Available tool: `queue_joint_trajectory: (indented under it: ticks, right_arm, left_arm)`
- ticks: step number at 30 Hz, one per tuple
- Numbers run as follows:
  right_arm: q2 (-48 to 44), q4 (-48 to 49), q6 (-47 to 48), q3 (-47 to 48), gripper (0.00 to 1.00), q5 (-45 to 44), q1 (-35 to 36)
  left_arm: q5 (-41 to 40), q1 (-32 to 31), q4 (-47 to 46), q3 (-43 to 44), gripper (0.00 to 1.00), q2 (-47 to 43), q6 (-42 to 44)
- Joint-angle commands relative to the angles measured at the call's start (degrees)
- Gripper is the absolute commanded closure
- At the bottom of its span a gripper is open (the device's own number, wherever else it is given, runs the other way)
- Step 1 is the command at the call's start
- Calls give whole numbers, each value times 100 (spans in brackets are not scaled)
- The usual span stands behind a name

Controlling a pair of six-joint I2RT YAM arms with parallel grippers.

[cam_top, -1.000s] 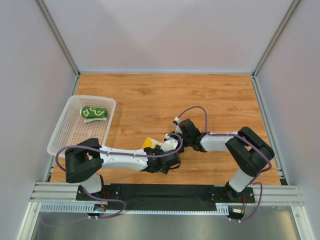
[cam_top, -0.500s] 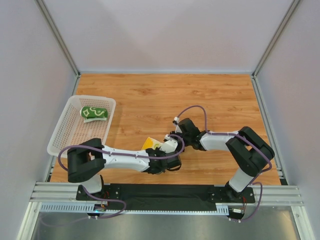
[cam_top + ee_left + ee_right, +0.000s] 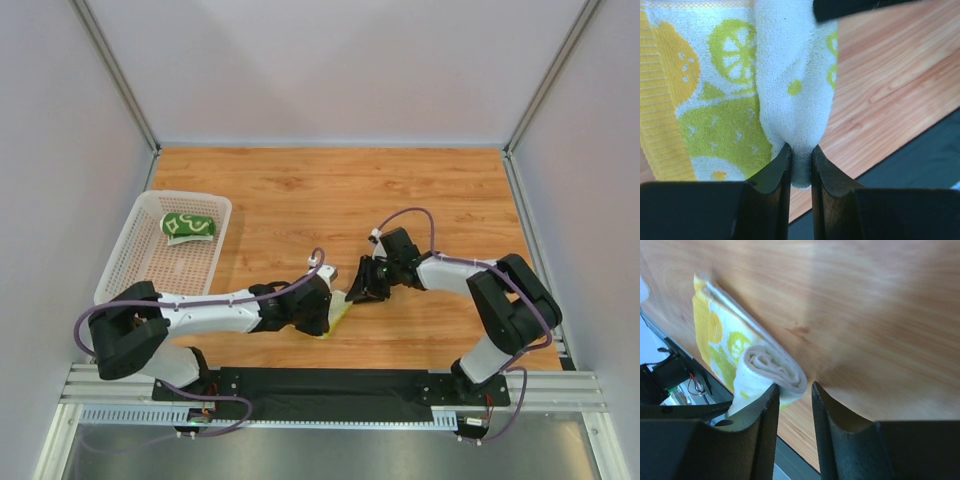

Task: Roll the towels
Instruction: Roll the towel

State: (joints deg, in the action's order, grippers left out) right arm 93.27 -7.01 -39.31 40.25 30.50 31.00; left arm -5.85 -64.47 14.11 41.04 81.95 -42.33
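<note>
**Top view:** Your left claw (image 3: 328,306) lay at the 6 o'clock edge of the table (image 3: 300,190). It sat over the towel (image 3: 338,312), which showed only as a yellow sliver beside it. Your right claw (image 3: 362,287) reached in from 2 o'clock, and the two claws were just beside each other. The basket (image 3: 122,268) sat at the table's 9 o'clock side. A green towel (image 3: 187,226), already rolled, lay in its 12 o'clock end, well apart from both claws.

**Left wrist:** Your left claw (image 3: 800,162) pinched the near tip of the towel's (image 3: 795,95) rolled part, with the jaws pressed into the white terry. The rolled part ran up toward 12 o'clock. The flat, lemon-printed part spread on the wood at its 9 o'clock. A dark finger of your right claw (image 3: 850,7) crossed the frame at 1 o'clock, by the far end of the rolled part. You could not tell whether it touched.

**Right wrist:** Your right claw (image 3: 795,386) stood with its jaws a narrow gap apart, bare wood showing between them and nothing pinched. The towel (image 3: 775,371) showed its spiral end just past the tips at 10 o'clock. Its flat part trailed on toward 10 o'clock.
</note>
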Motion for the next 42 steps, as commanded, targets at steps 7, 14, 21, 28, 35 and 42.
queue_joint_trajectory:
  ticks: [7, 14, 21, 28, 35, 42]
  right_arm:
    - [-837, -960, 564, 158, 64, -607, -815]
    - [-1469, 48, 267, -612, 63, 543, -798]
    - [-1717, 2208, -339, -1632, 47, 1291, -561]
    - [-1005, 3653, -780, -1898, 45, 1196, -43]
    - [197, 4452, -745, -1643, 44, 1151, 257]
    - [867, 5007, -824, -1477, 44, 1125, 292]
  left_arm:
    - [2289, 759, -2048, -1000, 94, -400, -767]
    - [2509, 1419, -2315, -1571, 95, -215, -2120]
    - [2667, 1972, -2992, -2511, 95, -390, -3114]
    - [2799, 2263, -3027, -2715, 96, -92, -3282]
    - [2896, 2368, -3573, -2952, 96, 435, -3502]
    - [3063, 2404, -3960, -3023, 96, 682, -3546]
